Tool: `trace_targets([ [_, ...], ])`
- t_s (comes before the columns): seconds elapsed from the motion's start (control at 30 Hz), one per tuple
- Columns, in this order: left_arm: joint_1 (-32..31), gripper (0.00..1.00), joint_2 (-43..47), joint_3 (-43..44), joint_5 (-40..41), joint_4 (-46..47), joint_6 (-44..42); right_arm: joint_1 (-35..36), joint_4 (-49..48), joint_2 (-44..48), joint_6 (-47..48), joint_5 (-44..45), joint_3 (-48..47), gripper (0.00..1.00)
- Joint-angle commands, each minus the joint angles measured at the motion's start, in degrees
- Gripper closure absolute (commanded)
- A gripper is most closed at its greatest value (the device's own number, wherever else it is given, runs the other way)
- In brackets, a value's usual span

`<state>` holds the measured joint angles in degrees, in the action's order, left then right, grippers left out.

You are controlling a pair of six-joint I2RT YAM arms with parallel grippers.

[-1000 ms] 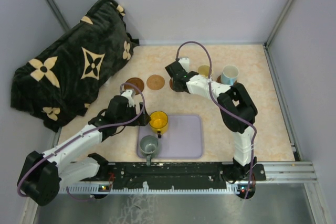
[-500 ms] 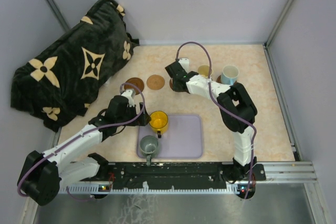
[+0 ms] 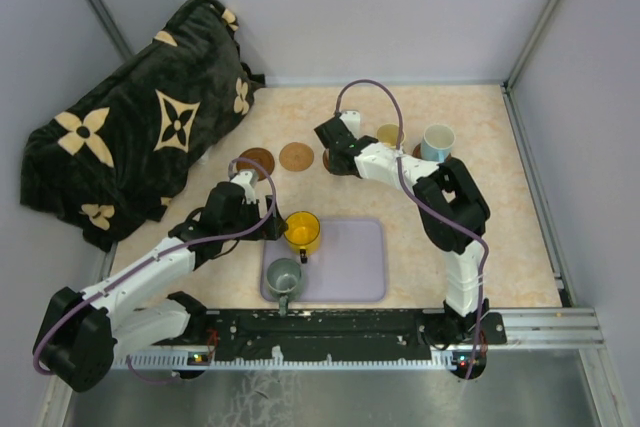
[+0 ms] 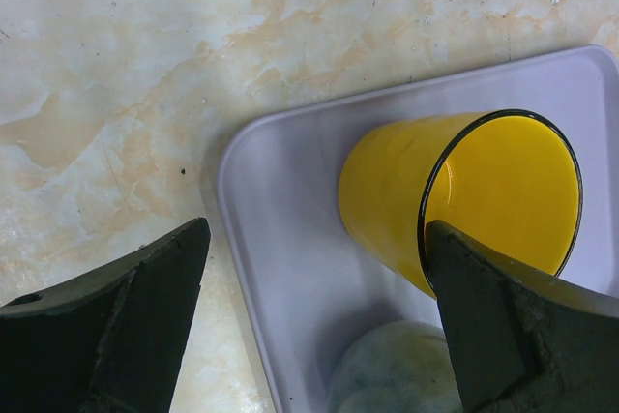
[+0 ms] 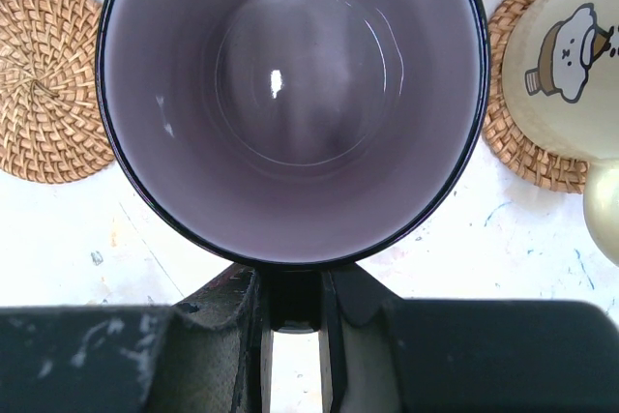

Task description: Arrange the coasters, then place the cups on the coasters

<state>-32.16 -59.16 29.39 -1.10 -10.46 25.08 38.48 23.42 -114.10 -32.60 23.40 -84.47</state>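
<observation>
1. Markings: the cream cup (image 5: 556, 65) carries a printed cartoon animal. It stands on a woven coaster (image 5: 508, 147).
2. The right gripper (image 5: 295, 302) is clamped on the handle of the mauve cup (image 5: 290, 103), beside the cream cup. Part of a coaster shows under the mauve cup.
3. The left gripper (image 4: 317, 239) is spread wide at the yellow cup (image 4: 455, 200) on the lavender tray (image 4: 280, 278). Contact cannot be told.
4. Against the earlier frames, nothing has shifted.
</observation>
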Motion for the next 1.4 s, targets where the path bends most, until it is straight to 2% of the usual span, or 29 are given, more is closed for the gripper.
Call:
trace_targets([
  [0.0,-0.36,0.02,-0.10,0.41,0.04,0.11,-0.23,-0.14,-3.84,-0.02,-0.03,3.93,-3.16,0.93],
  [0.23,-0.36,0.02,-0.28,0.33,0.14,0.26,-0.13,-0.09,-3.69,-0.14,0.13,3.95,-3.01,0.87],
  [0.8,-0.36,0.02,-0.53,0.15,0.31,0.46,-0.01,0.19,-3.42,-0.17,1.18,1.79,-3.33,0.84],
  [1.17,-0.36,0.00,-0.45,0.21,0.50,0.05,0.01,0.38,-2.17,-0.49,1.22,1.42,-4.31,0.68],
  [1.37,-0.36,0.00,-0.39,0.10,0.59,-0.01,0.08,0.37,-2.04,-0.59,1.16,1.46,-4.32,0.52],
])
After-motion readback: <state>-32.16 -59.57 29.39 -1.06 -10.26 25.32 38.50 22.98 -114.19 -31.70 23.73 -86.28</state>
